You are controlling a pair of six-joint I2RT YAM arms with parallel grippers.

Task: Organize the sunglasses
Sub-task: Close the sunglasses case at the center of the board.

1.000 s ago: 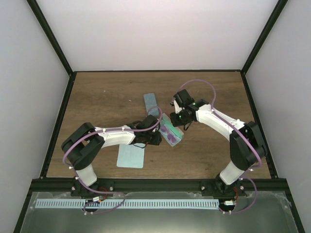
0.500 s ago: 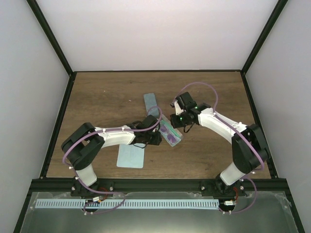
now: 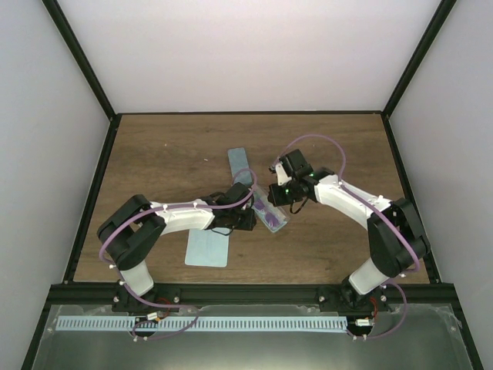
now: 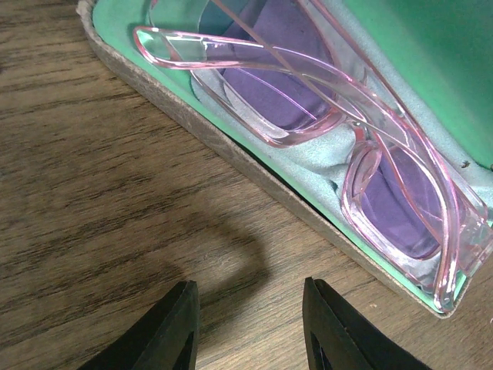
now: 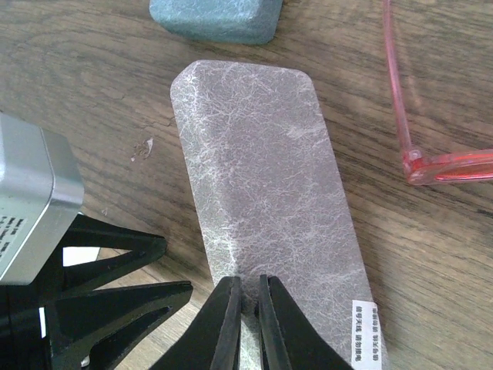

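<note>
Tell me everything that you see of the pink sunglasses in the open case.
The pink sunglasses have a thin, translucent pink frame that looks like plastic, and purple lenses. The temples are folded across the lenses. The pair lies inside the open, green-lined case, resting on a pale teal cloth, with one end close to the case's rim. No gripper touches it: the left gripper hovers open over the wood beside the case.
</note>
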